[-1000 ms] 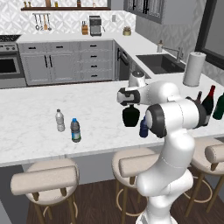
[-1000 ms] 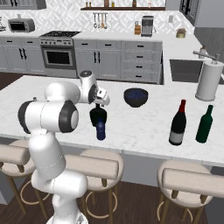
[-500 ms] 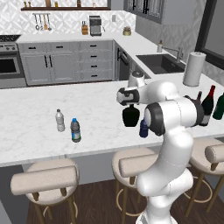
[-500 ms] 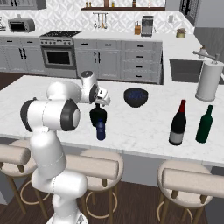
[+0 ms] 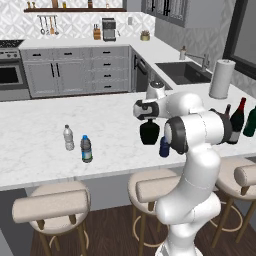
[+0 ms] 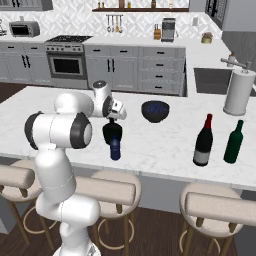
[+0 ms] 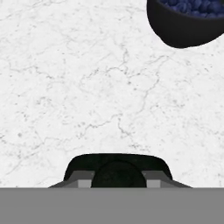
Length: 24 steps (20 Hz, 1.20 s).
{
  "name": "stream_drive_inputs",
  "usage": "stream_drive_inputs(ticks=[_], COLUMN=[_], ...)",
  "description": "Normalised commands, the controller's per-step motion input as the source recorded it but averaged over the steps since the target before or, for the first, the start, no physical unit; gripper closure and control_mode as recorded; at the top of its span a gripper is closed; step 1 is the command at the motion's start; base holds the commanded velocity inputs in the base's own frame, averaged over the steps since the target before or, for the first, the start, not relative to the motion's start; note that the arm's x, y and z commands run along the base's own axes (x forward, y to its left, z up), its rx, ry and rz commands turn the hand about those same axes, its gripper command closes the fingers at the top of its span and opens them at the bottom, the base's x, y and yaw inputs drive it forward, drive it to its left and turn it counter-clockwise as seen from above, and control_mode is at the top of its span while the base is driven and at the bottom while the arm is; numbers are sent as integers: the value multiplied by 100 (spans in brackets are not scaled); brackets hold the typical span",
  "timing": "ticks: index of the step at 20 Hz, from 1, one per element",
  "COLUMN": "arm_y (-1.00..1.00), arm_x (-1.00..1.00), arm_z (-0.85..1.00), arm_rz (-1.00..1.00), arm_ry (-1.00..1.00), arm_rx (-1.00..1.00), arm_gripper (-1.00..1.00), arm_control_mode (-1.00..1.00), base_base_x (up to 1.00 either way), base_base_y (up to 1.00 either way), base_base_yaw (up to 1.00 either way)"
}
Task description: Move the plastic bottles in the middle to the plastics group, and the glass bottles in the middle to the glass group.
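My gripper (image 5: pixel 148 119) (image 6: pixel 113 120) (image 7: pixel 117 183) is over the squat black bottle (image 5: pixel 149 134) (image 6: pixel 112 132) (image 7: pixel 117 164) in the middle of the counter, shut on its narrow neck; the bottle stands on the marble. The stubby dark blue bottle (image 5: pixel 164 147) (image 6: pixel 115 148) stands just in front of it. The wine bottle with red top (image 5: pixel 237 121) (image 6: pixel 203 141) stands to the right beside the green bottle (image 5: pixel 250 122) (image 6: pixel 233 142). At the left are the dark-capped clear bottle (image 5: pixel 68 138) and the blue-capped one (image 5: pixel 86 149).
A black bowl (image 6: pixel 155 111) (image 7: pixel 188 22) sits just behind the black bottle. A white paper-towel roll (image 5: pixel 221 79) (image 6: pixel 239 92) stands at the far right near the sink (image 5: pixel 182 72). Stools line the counter's front edge.
The jaws have closed from wide open onto the black bottle's neck. The arm and the bottles have stayed in place.
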Motion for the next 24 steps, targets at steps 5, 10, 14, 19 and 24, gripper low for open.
stream_drive_inputs(ticks=[5, 10, 14, 19, 24], arm_y=[-7, -17, -13, -59, -96], arm_x=[0, -2, 0, -8, -26], arm_z=[7, 42, 54, 30, 5], arm_rz=[0, 0, -7, -17, -22], arm_ry=[0, 0, 1, 0, 1], arm_rx=[0, 0, 0, 0, 0], arm_gripper=[100, 100, 100, 100, 100], arm_control_mode=[-100, -100, -100, -100, -100], base_base_x=[0, 0, 0, 0, 0], base_base_y=[0, 0, 0, 0, 0], base_base_yaw=[0, 0, 0, 0, 0])
